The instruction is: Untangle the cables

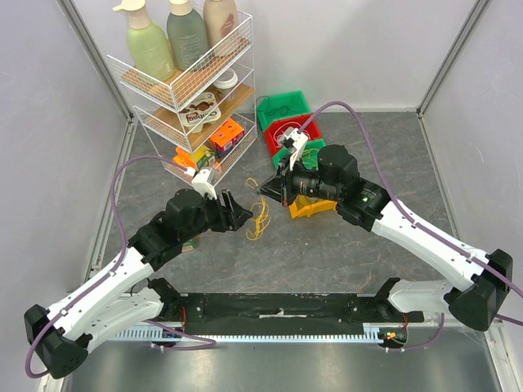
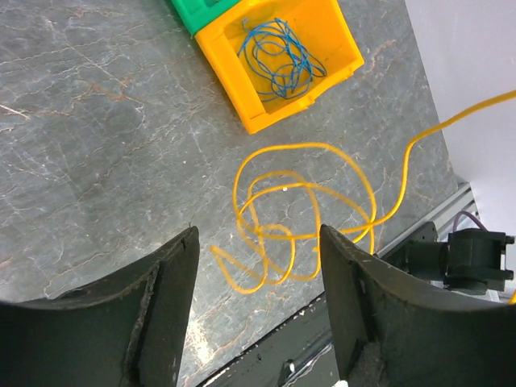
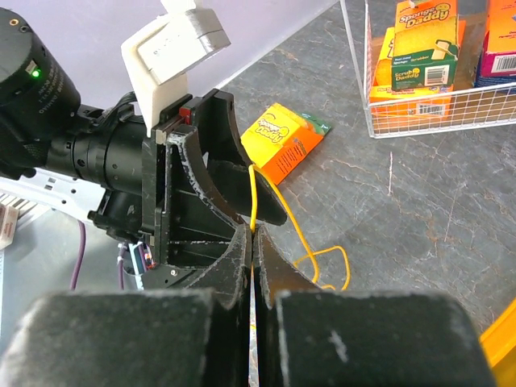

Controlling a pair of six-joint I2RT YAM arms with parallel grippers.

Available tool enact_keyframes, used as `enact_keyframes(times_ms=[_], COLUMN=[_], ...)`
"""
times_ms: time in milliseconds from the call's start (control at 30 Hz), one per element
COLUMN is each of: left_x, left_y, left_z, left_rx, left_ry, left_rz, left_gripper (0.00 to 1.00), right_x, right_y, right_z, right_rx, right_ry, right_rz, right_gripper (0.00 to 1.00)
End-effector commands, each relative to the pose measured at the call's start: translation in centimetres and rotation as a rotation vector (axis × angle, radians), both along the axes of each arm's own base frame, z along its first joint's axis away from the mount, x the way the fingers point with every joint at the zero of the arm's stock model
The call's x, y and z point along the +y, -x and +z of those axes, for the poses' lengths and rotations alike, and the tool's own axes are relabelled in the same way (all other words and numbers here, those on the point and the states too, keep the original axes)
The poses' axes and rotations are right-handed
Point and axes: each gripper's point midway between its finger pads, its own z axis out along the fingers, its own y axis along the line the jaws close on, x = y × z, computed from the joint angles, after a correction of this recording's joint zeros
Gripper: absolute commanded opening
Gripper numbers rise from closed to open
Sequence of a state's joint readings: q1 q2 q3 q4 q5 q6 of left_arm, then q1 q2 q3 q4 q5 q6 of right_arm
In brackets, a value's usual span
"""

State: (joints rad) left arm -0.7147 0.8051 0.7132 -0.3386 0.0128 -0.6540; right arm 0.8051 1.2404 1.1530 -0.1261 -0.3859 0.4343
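A yellow cable (image 1: 259,219) hangs in tangled loops above the grey table between the two grippers; its loops show in the left wrist view (image 2: 302,211). My right gripper (image 1: 265,188) is shut on one strand of the yellow cable (image 3: 253,197), which rises from the pinched tips (image 3: 253,231) and holds it above the table. My left gripper (image 1: 239,212) is open and empty, just left of the loops, its fingers (image 2: 173,278) spread and pointing toward them. A blue cable (image 2: 278,58) lies coiled inside a yellow bin (image 2: 266,105).
Red and green bins (image 1: 286,122) stand behind the yellow bin (image 1: 309,211). A wire rack (image 1: 192,90) with bottles and boxes stands at the back left. An orange box (image 3: 284,141) lies on the table near the left arm. A black rail (image 1: 278,306) runs along the near edge.
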Motion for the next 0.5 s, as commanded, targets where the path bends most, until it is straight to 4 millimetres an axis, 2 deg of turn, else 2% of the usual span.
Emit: enact_keyframes(times_ms=[0,100,200,300,467], left_x=[-0.8,-1.1,-0.8,-0.5,-0.6], left_y=[0.1,0.2,-0.1,-0.5,-0.8], left_z=[0.8,0.7,0.4,0.0,-1.6], left_rx=[-0.033,-0.025,-0.009,0.028,0.095], left_ry=[0.030,0.039,0.033,0.022,0.014], left_rz=[-0.048,-0.054,-0.025,0.003,0.015], left_gripper=[0.65,0.63,0.71,0.73,0.61], right_x=[-0.3,-0.4,-0.5,-0.5,-0.6], right_y=[0.9,1.1,1.3,1.5,1.9], right_z=[4.5,5.0,5.3,5.6,6.0], right_rx=[-0.085,-0.095,-0.099,-0.103,-0.104], right_ry=[-0.077,-0.085,-0.089,-0.096,-0.106], right_rz=[0.033,0.035,0.043,0.053,0.062], right_gripper=[0.00,0.00,0.00,0.00,0.00])
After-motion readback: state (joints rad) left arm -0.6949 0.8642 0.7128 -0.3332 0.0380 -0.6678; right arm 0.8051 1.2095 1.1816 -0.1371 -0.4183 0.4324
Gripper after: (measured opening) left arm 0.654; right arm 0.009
